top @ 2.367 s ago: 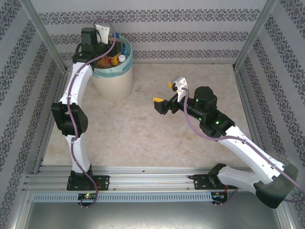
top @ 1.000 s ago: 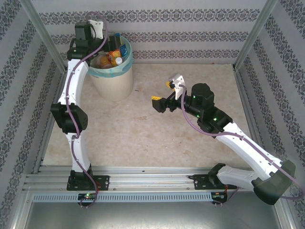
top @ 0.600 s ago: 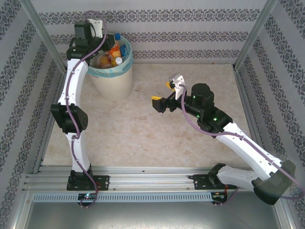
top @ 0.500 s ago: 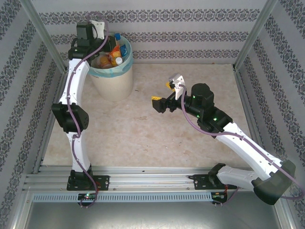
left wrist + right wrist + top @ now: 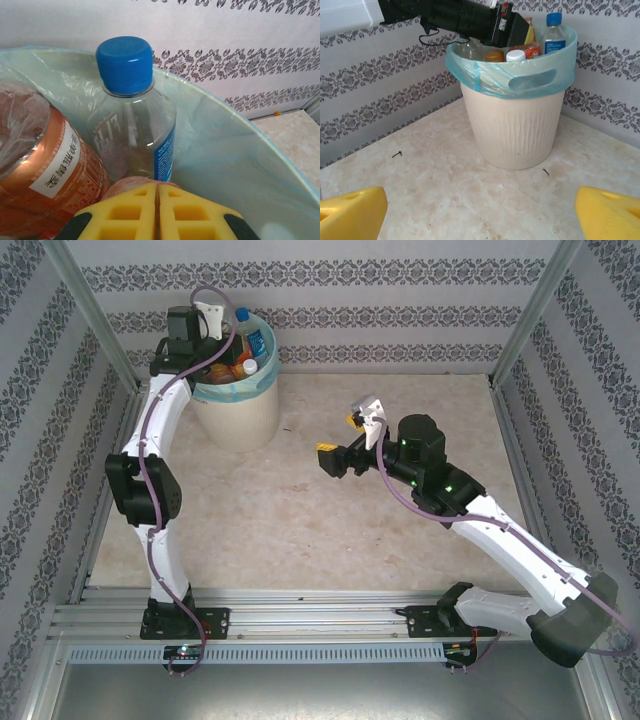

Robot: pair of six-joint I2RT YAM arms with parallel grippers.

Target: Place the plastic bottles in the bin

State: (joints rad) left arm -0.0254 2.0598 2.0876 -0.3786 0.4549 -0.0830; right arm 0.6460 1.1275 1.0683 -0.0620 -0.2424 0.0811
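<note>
Your left gripper: pads pressed flat together, nothing between them. It sits just inside the rim of the bin, above the bottles. Straight ahead of the pads is the blue-cap bottle, clear and upright against the teal liner. Left of it is the orange bottle, white label, tilted. A reddish curve shows just under the pads. Probably another bottle, but the view is too tight to say.

Your right gripper: jaws spread wide and empty, with the yellow fingers at the two bottom corners of its wrist view. It hovers over the middle of the table, well apart from the bin and pointing toward it.

The bin stands upright on the table in the far-left corner, near the wall. The bottles are packed inside it, tops poking above the rim. A white cap sits near the side facing the right gripper.
</note>
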